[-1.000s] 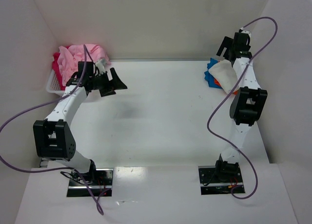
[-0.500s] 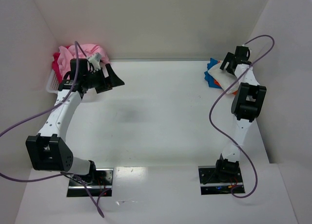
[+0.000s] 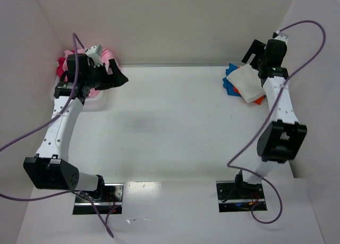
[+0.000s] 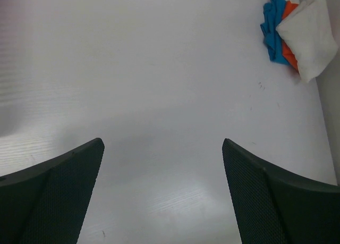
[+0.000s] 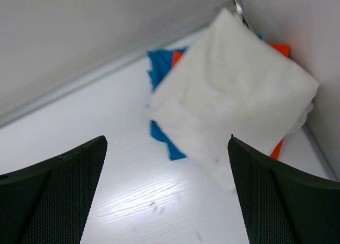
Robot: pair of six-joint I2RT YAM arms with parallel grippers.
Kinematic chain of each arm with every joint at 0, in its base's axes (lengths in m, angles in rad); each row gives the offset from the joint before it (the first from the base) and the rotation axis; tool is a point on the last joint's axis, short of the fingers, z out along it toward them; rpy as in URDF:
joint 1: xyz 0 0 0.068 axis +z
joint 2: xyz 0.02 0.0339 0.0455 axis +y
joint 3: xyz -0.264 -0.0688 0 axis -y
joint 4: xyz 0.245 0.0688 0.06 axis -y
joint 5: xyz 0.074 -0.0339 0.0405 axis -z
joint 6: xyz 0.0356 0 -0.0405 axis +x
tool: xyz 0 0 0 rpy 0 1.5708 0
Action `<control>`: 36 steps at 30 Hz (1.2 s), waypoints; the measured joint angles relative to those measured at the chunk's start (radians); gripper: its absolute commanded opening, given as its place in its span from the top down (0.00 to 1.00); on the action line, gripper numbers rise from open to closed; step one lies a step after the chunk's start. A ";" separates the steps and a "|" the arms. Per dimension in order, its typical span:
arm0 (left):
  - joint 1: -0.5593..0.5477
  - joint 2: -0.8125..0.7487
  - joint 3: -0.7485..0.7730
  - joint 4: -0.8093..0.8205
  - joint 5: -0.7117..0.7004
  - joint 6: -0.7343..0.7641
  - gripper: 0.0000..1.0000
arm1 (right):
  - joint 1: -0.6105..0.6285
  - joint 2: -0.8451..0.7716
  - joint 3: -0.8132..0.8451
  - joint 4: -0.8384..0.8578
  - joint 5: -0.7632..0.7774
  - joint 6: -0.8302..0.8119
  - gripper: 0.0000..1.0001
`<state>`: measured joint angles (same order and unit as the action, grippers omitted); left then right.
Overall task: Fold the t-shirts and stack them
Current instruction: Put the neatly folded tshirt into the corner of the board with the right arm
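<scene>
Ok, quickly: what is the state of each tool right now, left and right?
Left tool: open, holding nothing.
Right tool: open, holding nothing.

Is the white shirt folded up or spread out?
Folded: the white shirt is a compact square lying on top of the orange shirt and blue shirt.

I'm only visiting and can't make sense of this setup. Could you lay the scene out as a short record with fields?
Left fingers: open, holding nothing, beside the heap at the far left
Right fingers: open, holding nothing, close to the stack
Stack: far right corner of the table; folded cream-white shirt on top, orange shirt and blue shirt beneath
Heap: pink shirt and red-magenta shirt, bunched up, partly hidden by the left arm
</scene>
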<state>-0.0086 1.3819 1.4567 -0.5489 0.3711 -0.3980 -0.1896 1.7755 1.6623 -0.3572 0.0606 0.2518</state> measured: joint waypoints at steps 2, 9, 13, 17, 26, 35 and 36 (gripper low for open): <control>0.000 -0.015 0.013 -0.003 -0.043 0.024 0.00 | 0.020 -0.153 -0.066 0.033 -0.002 0.018 0.00; 0.000 -0.122 0.022 -0.036 -0.330 0.080 0.00 | 0.090 -0.532 -0.327 0.111 -0.032 0.073 0.00; 0.001 -0.190 -0.022 -0.034 -0.375 0.083 0.00 | 0.181 -0.616 -0.507 0.093 -0.044 0.099 0.00; 0.001 -0.256 -0.134 -0.024 -0.341 0.077 0.00 | 0.266 -0.668 -0.643 0.064 -0.050 0.131 0.00; 0.001 -0.294 -0.272 -0.014 -0.310 0.072 0.00 | 0.318 -0.733 -0.723 0.050 -0.047 0.194 0.00; 0.001 -0.315 -0.272 0.015 -0.298 0.054 0.00 | 0.318 -0.787 -0.723 0.058 -0.044 0.199 0.00; 0.001 -0.317 -0.272 0.019 -0.298 0.054 0.00 | 0.318 -0.788 -0.723 0.058 -0.042 0.200 0.00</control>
